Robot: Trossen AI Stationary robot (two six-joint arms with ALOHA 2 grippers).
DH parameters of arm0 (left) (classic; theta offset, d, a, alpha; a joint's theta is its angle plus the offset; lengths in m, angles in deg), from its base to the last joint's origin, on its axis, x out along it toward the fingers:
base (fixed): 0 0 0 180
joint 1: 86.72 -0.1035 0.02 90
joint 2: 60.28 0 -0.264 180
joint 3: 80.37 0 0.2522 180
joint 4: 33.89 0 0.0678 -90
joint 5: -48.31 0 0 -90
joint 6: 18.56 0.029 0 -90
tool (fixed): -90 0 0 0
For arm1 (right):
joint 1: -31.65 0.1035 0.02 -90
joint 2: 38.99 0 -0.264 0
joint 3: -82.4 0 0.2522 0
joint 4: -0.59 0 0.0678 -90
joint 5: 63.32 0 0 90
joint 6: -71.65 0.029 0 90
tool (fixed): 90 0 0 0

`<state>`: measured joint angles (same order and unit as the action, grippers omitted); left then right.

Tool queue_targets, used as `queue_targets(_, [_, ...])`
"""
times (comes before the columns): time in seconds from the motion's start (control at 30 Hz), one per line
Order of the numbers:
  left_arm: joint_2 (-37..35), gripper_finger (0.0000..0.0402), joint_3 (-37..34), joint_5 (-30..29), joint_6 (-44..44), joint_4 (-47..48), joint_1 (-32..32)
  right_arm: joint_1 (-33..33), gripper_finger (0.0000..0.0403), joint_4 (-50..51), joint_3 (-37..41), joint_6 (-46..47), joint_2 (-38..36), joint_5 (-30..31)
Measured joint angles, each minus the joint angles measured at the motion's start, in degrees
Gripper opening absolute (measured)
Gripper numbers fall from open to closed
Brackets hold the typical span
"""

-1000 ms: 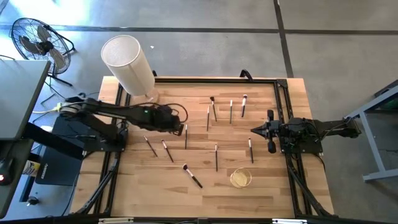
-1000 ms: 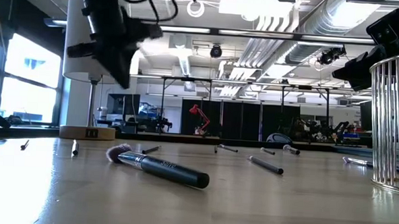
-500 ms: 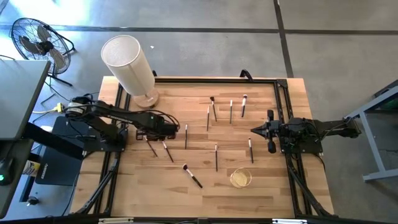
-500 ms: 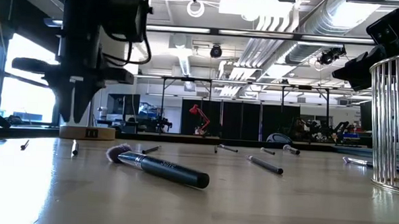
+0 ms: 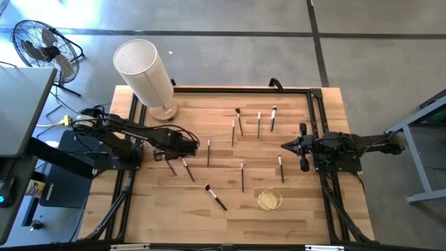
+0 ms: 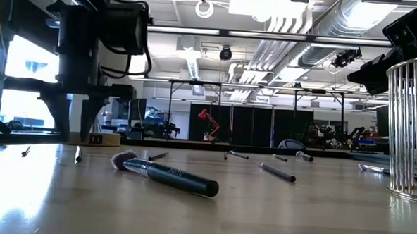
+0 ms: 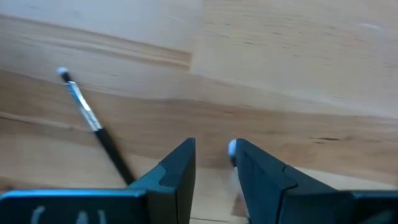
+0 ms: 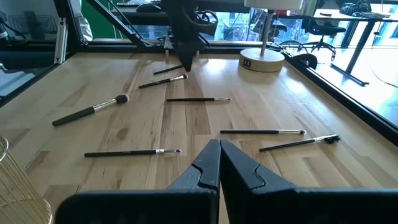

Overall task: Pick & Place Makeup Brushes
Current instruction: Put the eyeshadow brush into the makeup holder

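Makeup brushes scattered flat across the wooden surface, well apart. Left claw lowered among the left-hand brushes, fingers narrowly parted around a white brush tip. Right claw raised at the right edge, pressed together, holding nothing.

My left arm reaches across the table, its left gripper lowered close to the wood with a narrow gap between its fingers. My right arm waits at its own side, the right gripper pressed closed.
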<state>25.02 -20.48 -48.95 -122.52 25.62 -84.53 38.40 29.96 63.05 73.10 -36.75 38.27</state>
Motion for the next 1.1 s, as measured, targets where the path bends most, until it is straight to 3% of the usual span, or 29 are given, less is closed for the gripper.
queue_targets(0.13, [0.00,0.0113,0.00,-2.32,0.00,-1.14,0.00,0.02,0.0000,0.00,0.00,0.00,0.00,0.00])
queue_targets(0.5, [4.05,0.0113,0.07,0.81,-1.14,-3.73,0.00,0.02,0.0000,0.00,0.02,0.00,0.00,-0.02])
queue_targets(0.87, [5.62,0.0112,0.15,-0.65,-1.67,-4.78,0.06,0.00,0.0000,-0.01,0.01,0.00,0.00,-0.01])
queue_targets(0.97, [5.66,0.0098,0.13,-0.76,-1.86,-4.73,0.07,0.00,0.0000,-0.02,0.00,0.00,0.00,0.00])
queue_targets(1.1, [5.68,0.0046,0.09,-0.77,-1.47,-5.39,0.07,0.00,0.0000,-0.02,0.00,0.00,0.00,-0.01])
